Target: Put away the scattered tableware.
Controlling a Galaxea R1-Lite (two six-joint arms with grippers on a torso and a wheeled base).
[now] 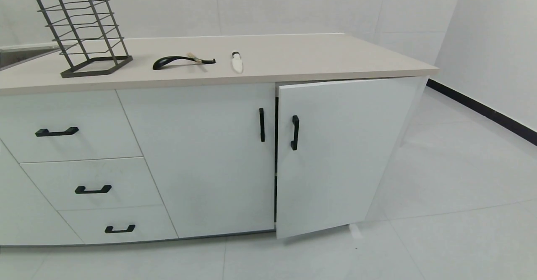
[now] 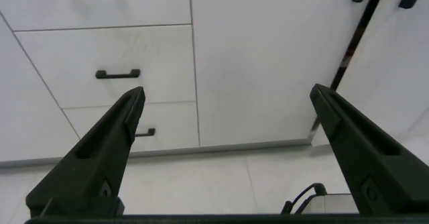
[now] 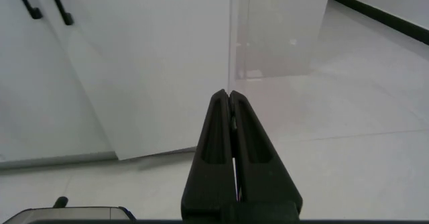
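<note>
The counter (image 1: pixel 335 53) has bare room rightward to its edge; one cabinet door (image 1: pixel 348 154) hangs ajar below. One wire rack (image 1: pixel 82 28) stands far left; one black spoon (image 1: pixel 176 61) and one white utensil (image 1: pixel 237 63) lie mid-counter. Left jaws gape, right jaws are closed, both empty.

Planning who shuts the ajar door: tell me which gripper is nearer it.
Right, probably. The right gripper, shut, hangs low directly facing the ajar door. The left gripper, open, faces the drawers and closed door, with the ajar door off to its side.
</note>
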